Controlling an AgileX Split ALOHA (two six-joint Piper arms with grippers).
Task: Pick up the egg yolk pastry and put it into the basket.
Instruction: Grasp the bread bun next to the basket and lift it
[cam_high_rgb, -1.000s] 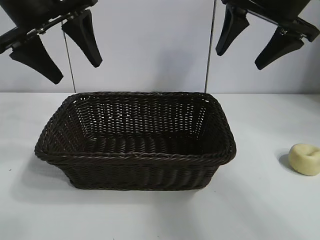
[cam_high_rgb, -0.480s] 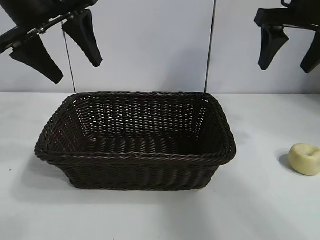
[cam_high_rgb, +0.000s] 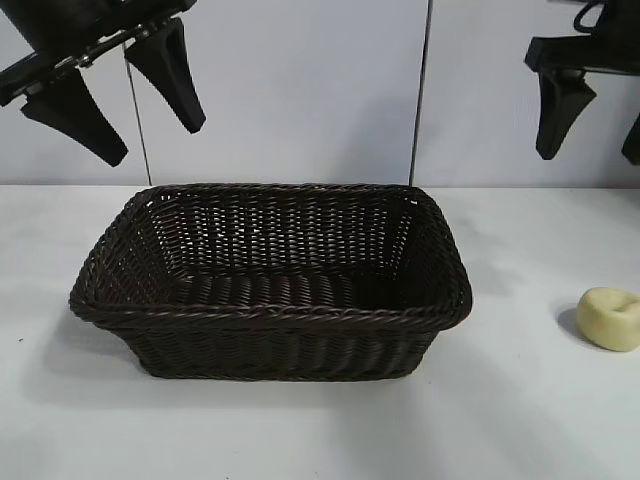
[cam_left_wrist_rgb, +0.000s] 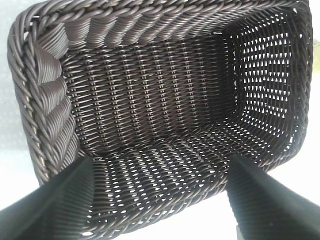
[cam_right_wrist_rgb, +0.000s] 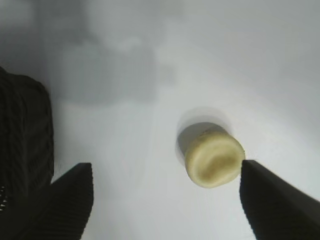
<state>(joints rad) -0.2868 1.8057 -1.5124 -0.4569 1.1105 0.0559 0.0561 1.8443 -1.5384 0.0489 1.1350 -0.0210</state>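
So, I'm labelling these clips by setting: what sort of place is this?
Probably a lab test bench, not a kitchen: a bare white table, plain panel backdrop, and only a wicker basket and one pastry as props.

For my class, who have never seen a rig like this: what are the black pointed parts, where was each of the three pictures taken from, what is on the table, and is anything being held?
The black pointed parts are the fingers of two robot arms' grippers. One picture comes from an outside camera facing the arms: the left gripper hangs above the basket, and the right gripper hangs above the pastry, partly cut off by the picture's edge. The other two come from cameras on the wrists, looking down past each gripper's fingers. The left wrist camera looks into the basket, which shows nothing inside. The right wrist camera sees the pastry on the white table between its fingers. Both grippers are open and hold nothing. The pastry lies outside the basket, apart from it.
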